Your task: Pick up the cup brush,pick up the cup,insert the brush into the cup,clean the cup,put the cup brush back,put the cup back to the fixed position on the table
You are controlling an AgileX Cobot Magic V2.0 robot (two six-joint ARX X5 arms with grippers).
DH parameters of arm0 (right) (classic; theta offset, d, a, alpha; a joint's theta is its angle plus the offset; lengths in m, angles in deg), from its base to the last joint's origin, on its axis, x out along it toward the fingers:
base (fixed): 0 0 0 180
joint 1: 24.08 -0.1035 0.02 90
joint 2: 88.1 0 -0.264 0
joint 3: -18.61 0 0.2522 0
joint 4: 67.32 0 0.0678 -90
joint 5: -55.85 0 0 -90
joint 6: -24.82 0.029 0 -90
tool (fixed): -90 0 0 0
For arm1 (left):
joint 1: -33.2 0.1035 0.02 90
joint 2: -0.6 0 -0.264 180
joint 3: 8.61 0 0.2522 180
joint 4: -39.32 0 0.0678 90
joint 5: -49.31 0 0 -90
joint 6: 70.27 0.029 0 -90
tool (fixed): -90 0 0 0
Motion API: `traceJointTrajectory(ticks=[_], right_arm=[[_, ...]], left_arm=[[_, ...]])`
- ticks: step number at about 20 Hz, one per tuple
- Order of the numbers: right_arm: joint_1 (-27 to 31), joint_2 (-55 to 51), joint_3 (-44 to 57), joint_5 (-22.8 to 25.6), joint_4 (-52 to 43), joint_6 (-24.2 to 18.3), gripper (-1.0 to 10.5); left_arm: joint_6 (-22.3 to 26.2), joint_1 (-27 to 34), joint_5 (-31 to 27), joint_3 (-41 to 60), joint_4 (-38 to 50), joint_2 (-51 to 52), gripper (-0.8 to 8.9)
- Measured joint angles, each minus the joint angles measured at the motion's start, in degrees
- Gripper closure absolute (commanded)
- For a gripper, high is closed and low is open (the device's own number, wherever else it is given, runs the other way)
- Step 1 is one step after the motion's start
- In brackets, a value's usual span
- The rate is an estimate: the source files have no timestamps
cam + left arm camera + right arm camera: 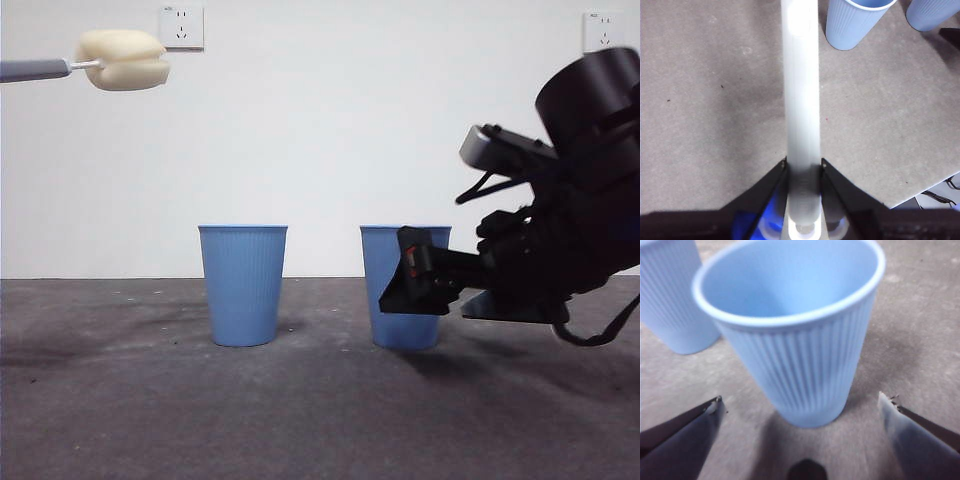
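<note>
While left gripper (802,167) clamps cup brush (801,90) aloft, right gripper (800,407) gapes around the cup (795,335), no contact visible.

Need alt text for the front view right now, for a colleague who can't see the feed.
The right tool, jaws open, reaches in from the right edge at a blue cup standing on the grey table. A second blue cup stands apart to its left, and the cup brush hangs level at the upper left.
</note>
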Motion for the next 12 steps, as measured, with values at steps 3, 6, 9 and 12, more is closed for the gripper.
traceJointTrajectory(ticks=[3,6,9,12], right_arm=[[0.0,3.3,-2.1,0.6,-2.9,0.0,3.8],[0.0,6.6,-4.3,0.8,-3.8,0.2,3.8],[0.0,9.1,-5.8,0.8,-4.8,0.4,4.5],[0.0,9.6,-5.9,1.5,-6.0,0.4,5.3]], left_arm=[[0.0,0.0,0.0,0.0,0.0,0.0,8.22],[0.0,0.0,0.0,0.0,0.0,0.0,8.22],[0.0,0.0,0.0,0.0,0.0,0.0,8.22],[0.0,0.0,0.0,0.0,0.0,0.0,8.22]])
